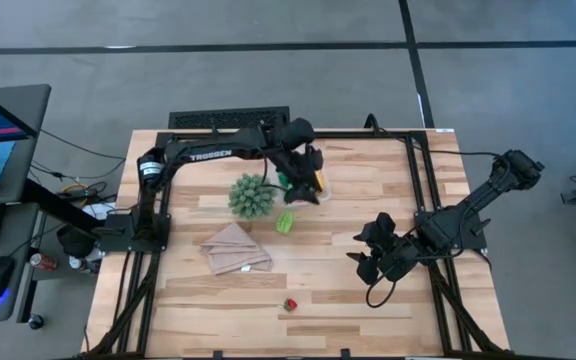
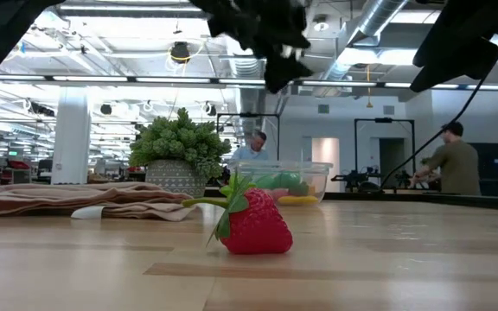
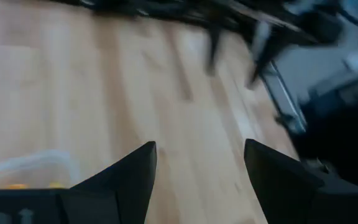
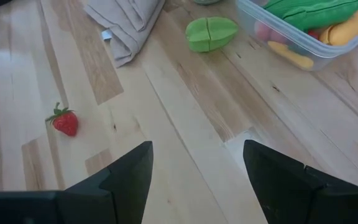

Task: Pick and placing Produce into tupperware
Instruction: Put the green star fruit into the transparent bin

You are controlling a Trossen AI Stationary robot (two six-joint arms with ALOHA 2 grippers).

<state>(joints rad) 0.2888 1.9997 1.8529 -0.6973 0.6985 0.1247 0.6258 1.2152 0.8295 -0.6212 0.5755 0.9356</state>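
The clear tupperware [image 4: 303, 37] stands on the table's far half and holds green, yellow and orange produce [image 4: 319, 15]. A green toy vegetable [image 4: 210, 33] lies on the wood just near of it. A red strawberry [image 4: 65, 121] lies on its side toward the near edge. My left gripper [image 3: 201, 146] hangs open above the tupperware [image 1: 325, 192], with nothing between its fingers. My right gripper [image 4: 197, 146] hovers open over the table's right half [image 1: 373, 250], clear of everything.
A spiky green ball [image 1: 251, 195] in a pot stands left of the tupperware. A folded tan cloth [image 1: 236, 248] lies near of the ball. Bare wood stretches between the strawberry [image 1: 290, 304] and my right gripper. People show in the room beyond the table.
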